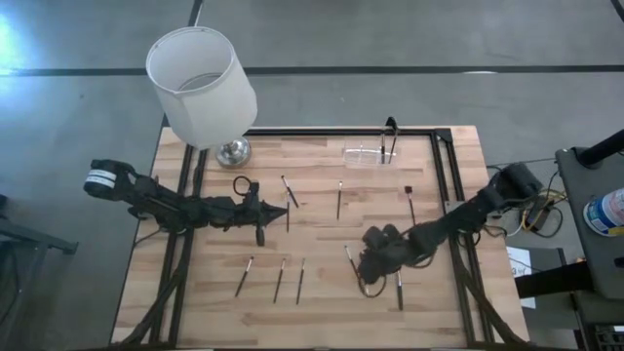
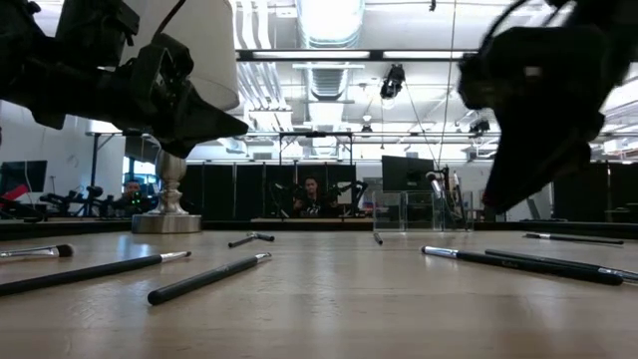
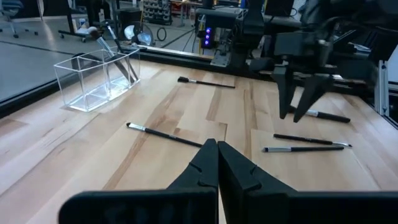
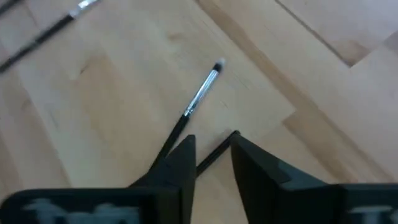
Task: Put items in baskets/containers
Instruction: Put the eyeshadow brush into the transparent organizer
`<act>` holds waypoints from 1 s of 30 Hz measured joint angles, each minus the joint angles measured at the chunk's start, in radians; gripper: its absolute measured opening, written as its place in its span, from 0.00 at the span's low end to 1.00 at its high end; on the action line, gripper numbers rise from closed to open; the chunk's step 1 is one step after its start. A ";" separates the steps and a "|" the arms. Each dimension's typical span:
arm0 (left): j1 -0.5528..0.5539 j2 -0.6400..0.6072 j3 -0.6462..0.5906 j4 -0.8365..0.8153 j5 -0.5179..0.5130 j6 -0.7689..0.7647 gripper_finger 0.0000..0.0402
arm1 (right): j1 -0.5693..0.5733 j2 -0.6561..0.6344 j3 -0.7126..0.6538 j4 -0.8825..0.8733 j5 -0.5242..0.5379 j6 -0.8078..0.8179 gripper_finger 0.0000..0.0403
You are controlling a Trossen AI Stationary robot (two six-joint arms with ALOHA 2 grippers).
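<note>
The right hand (image 1: 369, 271) hangs low over the wooden surface (image 1: 322, 249) at about five o'clock, and its two fingers stand a little apart, not yet gripping anything. In the right wrist view a thin makeup brush (image 4: 200, 99) with a silver ferrule lies just in front of the fingers, its dark handle running down behind the left one. The clear plastic holder (image 1: 369, 154) stands far from there, at about one o'clock near the back edge, with a few brushes already upright in its end. Other brushes lie scattered: three (image 1: 278, 279) at six o'clock and some more near the middle. The left hand (image 1: 285, 209) waits closed and empty at about nine o'clock, beside the white lamp (image 1: 202, 86). I think the risk is in the pinch. The brush is very slim and lies flat, so the fingers may close above it, or touch only one side and roll it away. A second brush (image 1: 399, 290) lies close by, and the fingers could catch it too.
</note>
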 joint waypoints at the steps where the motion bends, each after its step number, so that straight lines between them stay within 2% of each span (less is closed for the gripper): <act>1: 0.000 0.000 0.000 0.000 0.000 -0.001 0.00 | -0.005 0.025 0.042 -0.060 0.000 -0.013 0.28; 4: 0.000 0.000 0.000 -0.001 0.000 -0.002 0.00 | -0.022 0.096 0.156 -0.170 -0.001 -0.056 0.33; 7: 0.000 0.000 0.000 -0.006 0.000 -0.007 0.00 | -0.043 0.158 0.243 -0.189 -0.035 -0.109 0.35; 11: 0.000 0.000 0.001 -0.007 0.000 -0.011 0.00 | -0.085 0.243 0.337 -0.205 -0.092 -0.146 0.34; 15: 0.000 0.000 0.001 -0.007 0.000 -0.017 0.00 | -0.135 0.313 0.415 -0.325 -0.105 -0.161 0.31; 20: 0.000 0.000 0.001 -0.010 0.000 -0.018 0.00 | -0.184 0.353 0.442 -0.399 -0.131 -0.167 0.30; 25: 0.000 0.000 0.001 -0.012 0.000 -0.018 0.00 | -0.197 0.365 0.442 -0.373 -0.187 -0.163 0.32; 30: 0.000 0.000 0.001 -0.012 0.000 -0.020 0.00 | -0.197 0.365 0.433 -0.353 -0.198 -0.159 0.32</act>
